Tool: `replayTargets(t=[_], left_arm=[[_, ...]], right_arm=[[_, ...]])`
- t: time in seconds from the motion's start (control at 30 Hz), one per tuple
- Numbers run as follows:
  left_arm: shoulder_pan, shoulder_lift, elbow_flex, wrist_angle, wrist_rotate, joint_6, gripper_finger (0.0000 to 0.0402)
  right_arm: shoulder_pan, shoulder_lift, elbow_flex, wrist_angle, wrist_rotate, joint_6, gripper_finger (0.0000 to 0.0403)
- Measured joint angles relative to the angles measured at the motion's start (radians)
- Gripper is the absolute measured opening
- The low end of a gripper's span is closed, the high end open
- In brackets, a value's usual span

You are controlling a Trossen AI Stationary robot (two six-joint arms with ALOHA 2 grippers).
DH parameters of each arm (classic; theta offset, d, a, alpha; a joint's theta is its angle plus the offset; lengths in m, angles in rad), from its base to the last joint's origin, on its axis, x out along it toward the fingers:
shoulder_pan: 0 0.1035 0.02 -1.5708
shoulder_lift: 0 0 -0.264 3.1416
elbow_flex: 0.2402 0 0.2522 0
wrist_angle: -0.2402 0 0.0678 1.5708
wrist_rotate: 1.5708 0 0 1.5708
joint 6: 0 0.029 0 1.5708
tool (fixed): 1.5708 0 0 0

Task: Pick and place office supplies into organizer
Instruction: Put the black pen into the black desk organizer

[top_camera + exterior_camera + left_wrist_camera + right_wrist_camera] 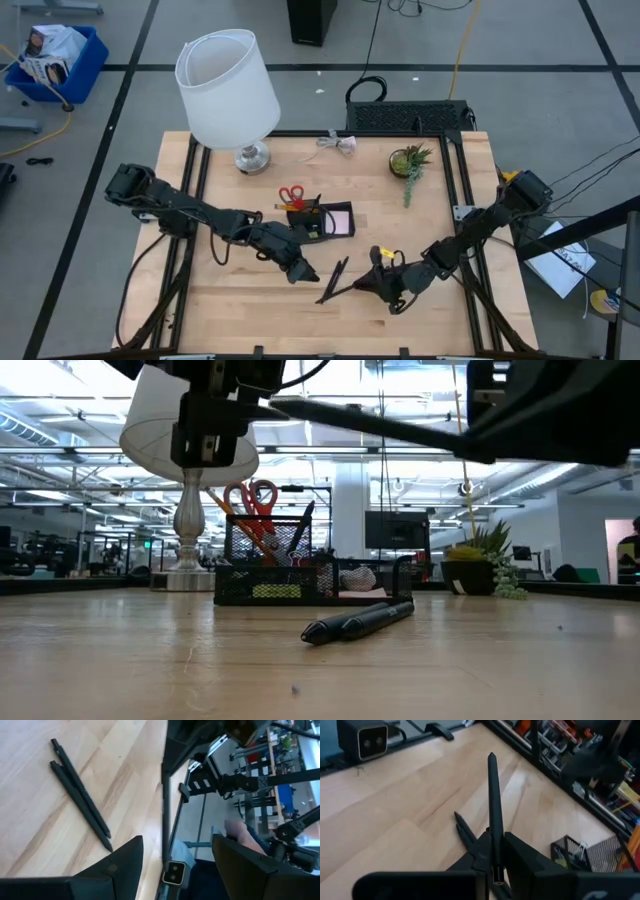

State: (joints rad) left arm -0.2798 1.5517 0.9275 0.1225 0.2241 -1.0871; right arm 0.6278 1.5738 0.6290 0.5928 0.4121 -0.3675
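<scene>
Two slim black pens (334,280) lie side by side on the wooden table between my grippers, also seen as pens (358,620) and pens (80,795). A third black pen (493,805) is in my right gripper (494,870), which hovers near the table's near edge, right of the lying pens. My left gripper (175,865) is open, just left of the pens and above the table. The black mesh organizer (318,221) stands mid-table and holds red scissors (255,500), pencils and a pink sticky pad (341,220). My right gripper is shut on the third pen near one end (494,855), pinched between the two fingers. The pen runs along the fingers and sticks out forward past them. It is lifted clear of the table and lies roughly level in the low view.
A white-shaded lamp (228,85) stands at the far left of the table and a small potted plant (410,160) at the far right. A black mesh box (405,117) sits beyond the far edge. A pale bundle (338,143) lies near the far edge.
</scene>
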Motion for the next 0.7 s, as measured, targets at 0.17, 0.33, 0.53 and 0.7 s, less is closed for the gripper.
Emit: replayTargets(t=[0.17, 0.33, 0.53, 0.7], left_arm=[[0.007, 0.014, 0.000, -0.012, 0.012, 0.006, 0.0241], [0.034, 0.067, 0.000, 0.001, 0.070, 0.002, 0.0241], [0.050, 0.143, -0.001, 0.121, 0.132, -0.011, 0.0241], [0.050, 0.150, 0.000, 0.132, 0.142, -0.008, 0.0241]], right_arm=[[-0.033, 0.000, 0.004, 0.015, -0.048, -0.005, 0.0036], [-0.052, 0.001, 0.025, 0.007, -0.075, -0.016, 0.0036], [-0.066, 0.002, 0.038, 0.006, -0.104, -0.019, 0.0033], [-0.076, 0.002, 0.038, 0.004, -0.104, -0.022, 0.0037]])
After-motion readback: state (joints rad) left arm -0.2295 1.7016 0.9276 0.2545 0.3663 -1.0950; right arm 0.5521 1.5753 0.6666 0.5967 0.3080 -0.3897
